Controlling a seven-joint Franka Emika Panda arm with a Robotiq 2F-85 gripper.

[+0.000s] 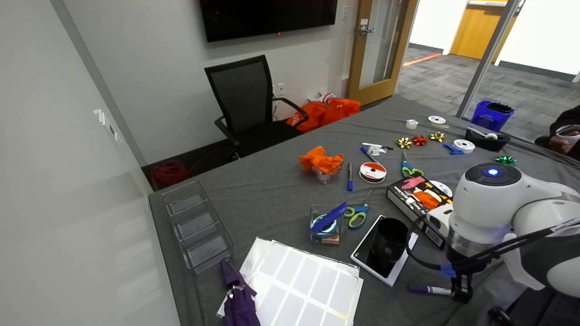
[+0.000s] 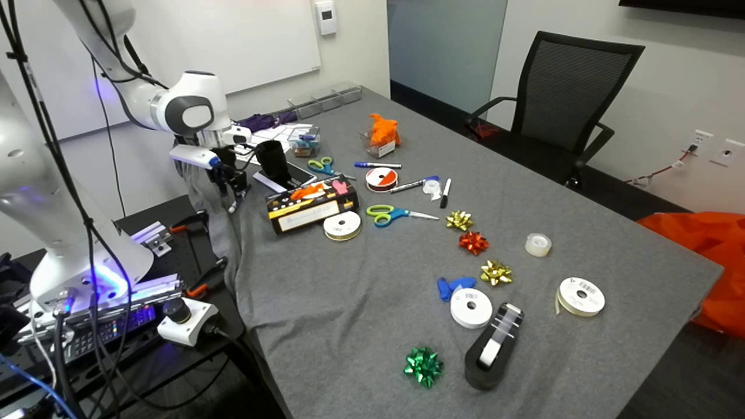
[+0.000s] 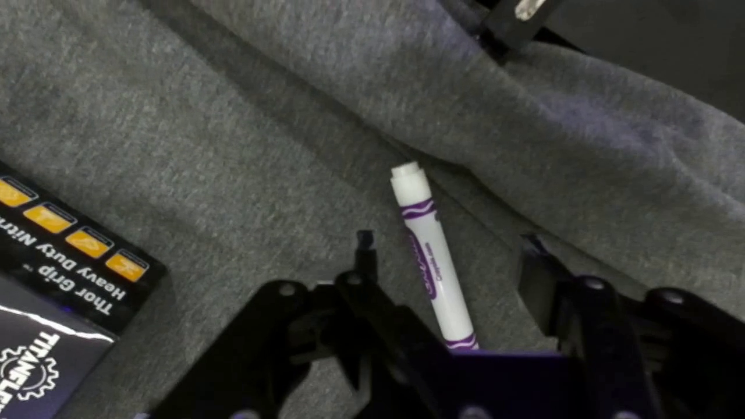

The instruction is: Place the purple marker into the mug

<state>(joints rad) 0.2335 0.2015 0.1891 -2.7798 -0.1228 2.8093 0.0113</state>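
Observation:
The purple marker [image 1: 421, 289] lies on the grey cloth, with a white body and a purple cap end. In the wrist view the marker [image 3: 437, 265] lies slightly slanted between my open fingers, apart from both; its cap end is hidden behind the gripper. Its white end [image 2: 233, 207] shows in an exterior view. My gripper [image 3: 448, 240] is open and empty, low over the marker; it shows in both exterior views [image 1: 461, 290] [image 2: 233, 183]. The black mug [image 1: 389, 240] stands upright on the black tablet with white edges [image 1: 364, 256]; the mug [image 2: 272, 160] is beyond the glove box.
The glove box [image 1: 419, 199] lies close to the gripper and mug; its corner [image 3: 87, 262] shows in the wrist view. A clear bin [image 1: 327, 226], scissors [image 1: 358, 213] and white sheets [image 1: 303, 290] lie near the mug. The cloth is folded near the table edge [image 3: 524, 116].

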